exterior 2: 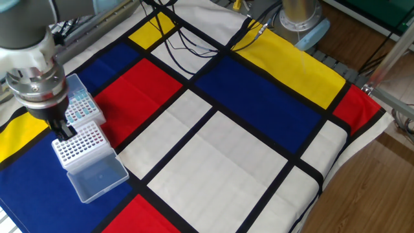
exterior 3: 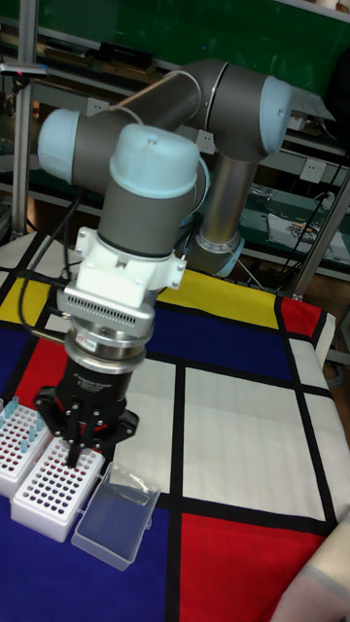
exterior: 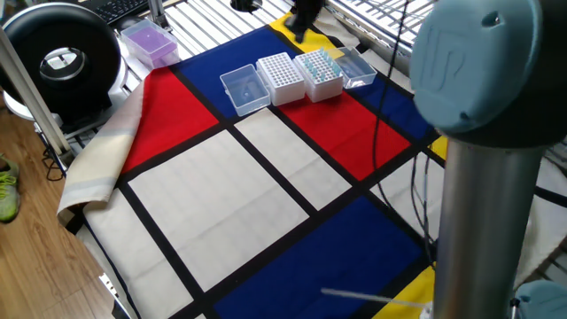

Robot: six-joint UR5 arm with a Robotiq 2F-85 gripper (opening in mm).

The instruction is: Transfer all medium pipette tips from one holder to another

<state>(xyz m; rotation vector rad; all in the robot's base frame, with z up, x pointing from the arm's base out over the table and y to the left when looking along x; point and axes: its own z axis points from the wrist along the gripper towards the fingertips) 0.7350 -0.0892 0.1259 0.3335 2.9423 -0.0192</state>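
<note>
Gripper point(exterior 3: 75, 453) poised over empty white rack point(exterior 2: 77, 144) — fingers close together, apparently pinching something, cannot tell. Pale-blue tips point(exterior 2: 79, 107) sit in adjacent rack point(exterior 2: 72, 114) — beside open clear lid point(exterior 2: 97, 178).

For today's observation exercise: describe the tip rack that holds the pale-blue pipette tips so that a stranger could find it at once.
On the colour-block tablecloth, find the row of clear plastic boxes near its far edge. Two white gridded racks stand side by side, and the robot's hand hangs above them. The wanted rack has pale-blue tips standing in it; its neighbour shows only empty holes.
</note>
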